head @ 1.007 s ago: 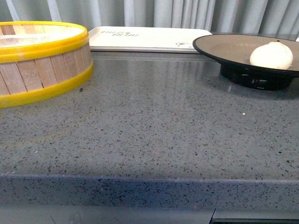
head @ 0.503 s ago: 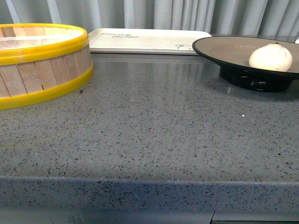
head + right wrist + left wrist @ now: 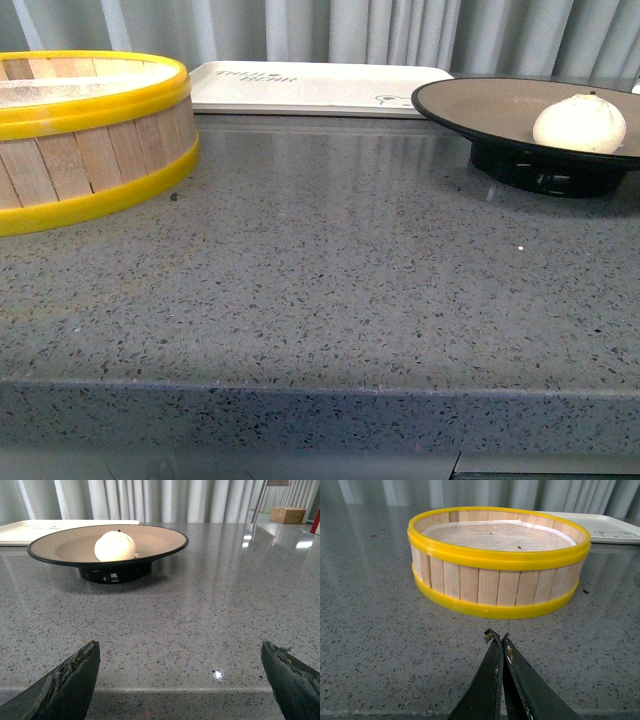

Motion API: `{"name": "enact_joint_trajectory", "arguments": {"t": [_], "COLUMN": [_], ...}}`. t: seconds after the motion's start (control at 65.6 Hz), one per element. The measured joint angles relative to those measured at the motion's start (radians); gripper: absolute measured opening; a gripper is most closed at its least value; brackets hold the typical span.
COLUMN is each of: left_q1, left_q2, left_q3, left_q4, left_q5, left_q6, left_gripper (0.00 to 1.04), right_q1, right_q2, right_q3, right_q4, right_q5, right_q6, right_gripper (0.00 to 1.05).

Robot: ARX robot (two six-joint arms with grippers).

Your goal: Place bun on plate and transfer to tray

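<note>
- Sitting on the plate (image 3: pixel 470 100) is the bun (image 3: pixel 580 123) — small, white and round, a little off from the middle of the brown part.
- The plate stands on its black foot on the gray speckled counter (image 3: pixel 330 290), at the right side in the front view.
- The tray (image 3: pixel 310 88) lies flat at the back of the counter, close to the curtain (image 3: pixel 350 30). The plate's rim hides one corner of the tray in the front view, and I cannot tell if the two touch.
- A wooden steamer (image 3: pixel 90 140) with yellow rings sits on the left, in front of the tray's left end. The left wrist view shows a white liner inside it.
- The left gripper (image 3: pixel 497 637) points at the steamer, well apart from it. Its two fingers are pressed together with nothing between them.
- The right gripper (image 3: pixel 179 652) points at the plate and bun — its fingers are spread wide and hold nothing. It is well apart from the plate.
</note>
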Motion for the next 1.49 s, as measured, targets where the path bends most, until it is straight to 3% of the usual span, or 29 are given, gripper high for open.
{"name": "enact_joint_trajectory", "arguments": {"t": [0.534, 0.671, 0.992, 1.297, 1.327, 1.373, 1.403, 1.495], "left_q1": [0.0, 0.0, 0.0, 0.0, 0.0, 0.0, 0.0, 0.0], "left_q2": [-0.132, -0.274, -0.302, -0.302, -0.302, -0.302, -0.302, -0.302], "left_q3": [-0.034, -0.034, -0.034, -0.034, -0.034, -0.034, -0.034, -0.034], "left_q4": [-0.068, -0.238, -0.245, -0.245, -0.245, -0.245, -0.245, -0.245], "left_q5": [-0.001, -0.001, -0.001, -0.001, 0.0, -0.002, -0.001, 0.0], "left_q6": [0.0, 0.0, 0.0, 0.0, 0.0, 0.0, 0.0, 0.0], "left_gripper": [0.04, 0.04, 0.04, 0.52, 0.61, 0.68, 0.75, 0.93], "right_q1": [0.0, 0.0, 0.0, 0.001, 0.037, 0.036, -0.007, -0.183], "right_q2": [0.0, 0.0, 0.0, 0.001, 0.037, 0.101, 0.18, 0.405], "right_q3": [0.0, 0.0, 0.0, 0.0, 0.005, 0.027, 0.064, 0.178], "right_q4": [0.0, 0.0, 0.0, 0.0, 0.039, 0.094, 0.154, 0.334], "right_q5": [0.0, 0.0, 0.0, 0.008, 0.16, 0.268, 0.282, 0.131], "right_q6": [0.0, 0.0, 0.0, -0.004, -0.069, -0.105, -0.109, -0.007], "right_gripper": [0.96, 0.96, 0.96, 0.96, 0.96, 0.96, 0.96, 0.96]}}
